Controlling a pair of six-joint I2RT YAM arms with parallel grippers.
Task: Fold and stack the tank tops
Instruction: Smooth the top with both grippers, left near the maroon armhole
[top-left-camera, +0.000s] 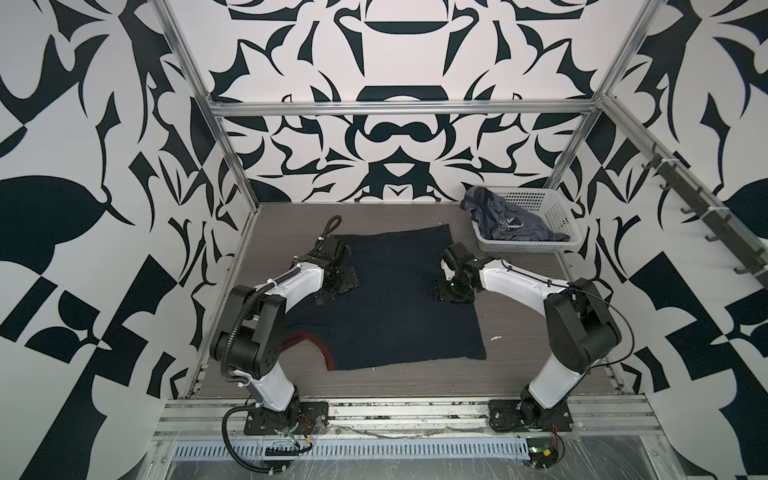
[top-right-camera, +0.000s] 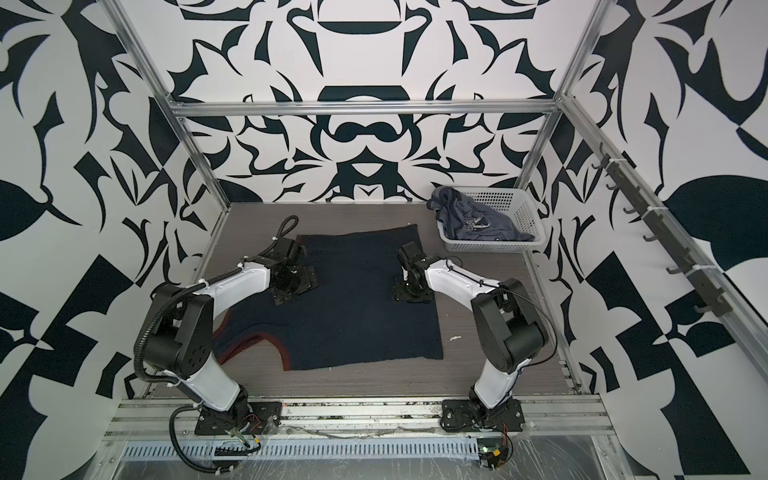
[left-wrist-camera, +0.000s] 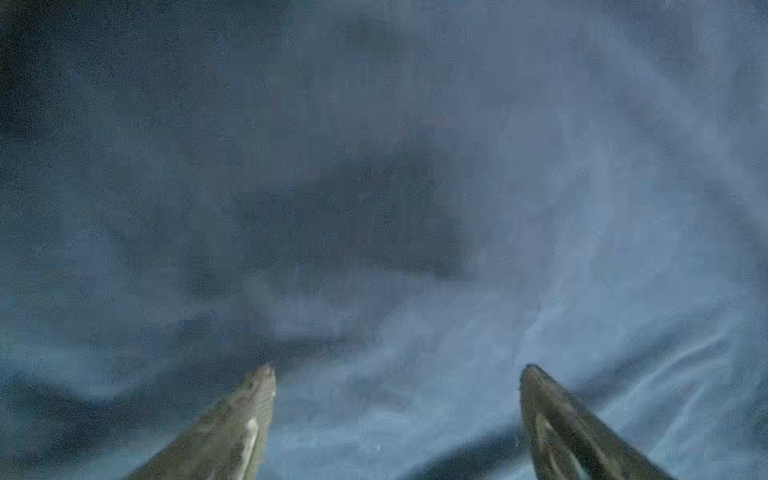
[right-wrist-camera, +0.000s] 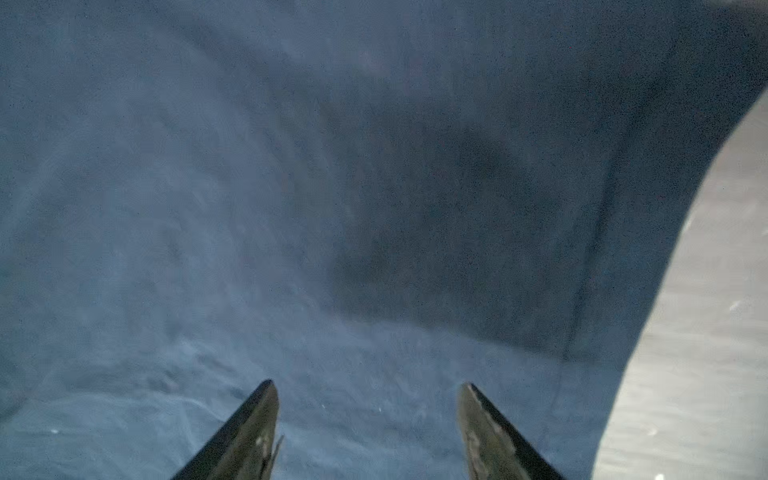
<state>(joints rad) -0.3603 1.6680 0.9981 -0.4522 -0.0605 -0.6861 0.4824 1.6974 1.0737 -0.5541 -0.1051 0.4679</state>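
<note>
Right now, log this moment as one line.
navy tank top: flat on table | slate-blue tank top: in basket | left claw: open above navy | right claw: open above navy

Item 1: navy tank top (top-left-camera: 386, 299). Very dark knit, almost black from here. It lies spread flat in the middle of the grey table (top-left-camera: 523, 286). The straight hem edge faces the right and the shoulder end faces the left. Dark-red trim (top-left-camera: 328, 353) curves round the cut-out at the near left corner. The cloth ripples only slightly, and the right edge runs straight.

Item 2: slate-blue tank top (top-left-camera: 498, 222). Unfolded and crumpled in a heap inside the white perforated basket (top-left-camera: 555, 212) at the back right, apart from item 1. One bunch hangs over the basket's left rim. White flecks of a graphic show among the folds.
</note>
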